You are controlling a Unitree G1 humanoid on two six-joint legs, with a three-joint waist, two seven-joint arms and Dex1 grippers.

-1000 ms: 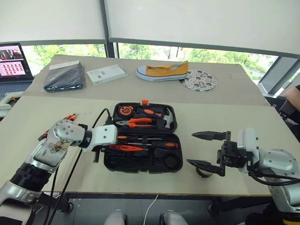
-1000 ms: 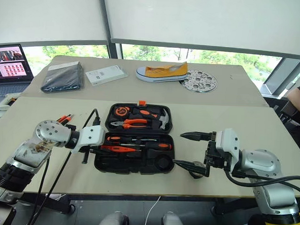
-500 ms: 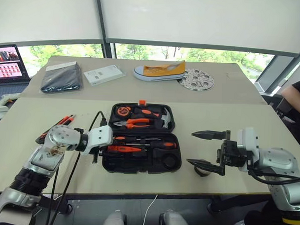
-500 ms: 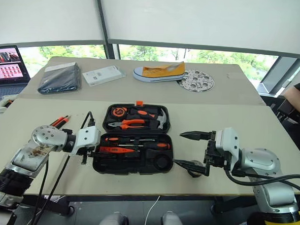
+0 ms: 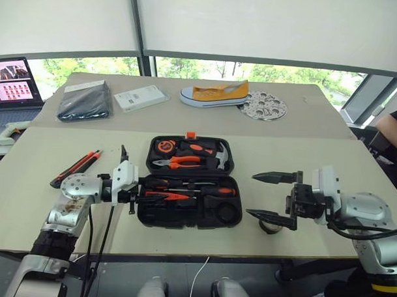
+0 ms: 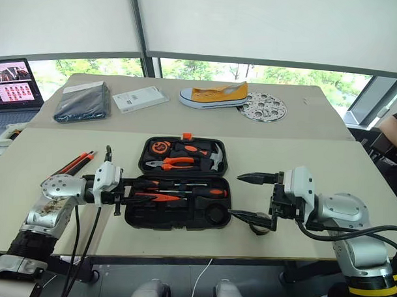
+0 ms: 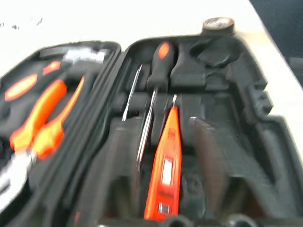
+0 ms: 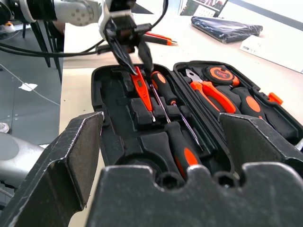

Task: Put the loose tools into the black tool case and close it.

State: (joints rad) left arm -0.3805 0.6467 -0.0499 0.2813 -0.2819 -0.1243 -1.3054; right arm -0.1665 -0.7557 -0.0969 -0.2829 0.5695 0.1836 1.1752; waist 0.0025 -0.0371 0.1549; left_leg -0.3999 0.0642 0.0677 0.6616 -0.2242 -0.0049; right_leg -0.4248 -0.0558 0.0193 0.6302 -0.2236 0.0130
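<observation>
Nearest me, my right hand (image 5: 273,198) hangs with its jaws spread wide and holding nothing, just above the small dark tape roll (image 5: 269,226) that sits on the desk (image 5: 302,158) beside the right edge of the case. My left hand (image 5: 133,192) is at the left edge of the black tool case (image 5: 187,181), fingers drawn narrow over the slim orange tester screwdriver (image 7: 164,170); I can't tell whether they grip it or only rest near it. The tester lies in the front half of the open case, alongside two black-and-orange screwdrivers (image 5: 203,188) already in their slots. The rear half holds the pliers (image 5: 178,161), tape measure (image 5: 164,146) and hammer (image 5: 222,156). Left of the case, the orange-and-black utility knife (image 5: 75,167) lies loose on the desk. By my reckoning we're past halfway: the knife and tape roll remain to go in, then the lid closes. Farther back sit a dark pouch (image 5: 87,100), a yellow shoe (image 5: 215,93) and a laptop (image 5: 13,83).
</observation>
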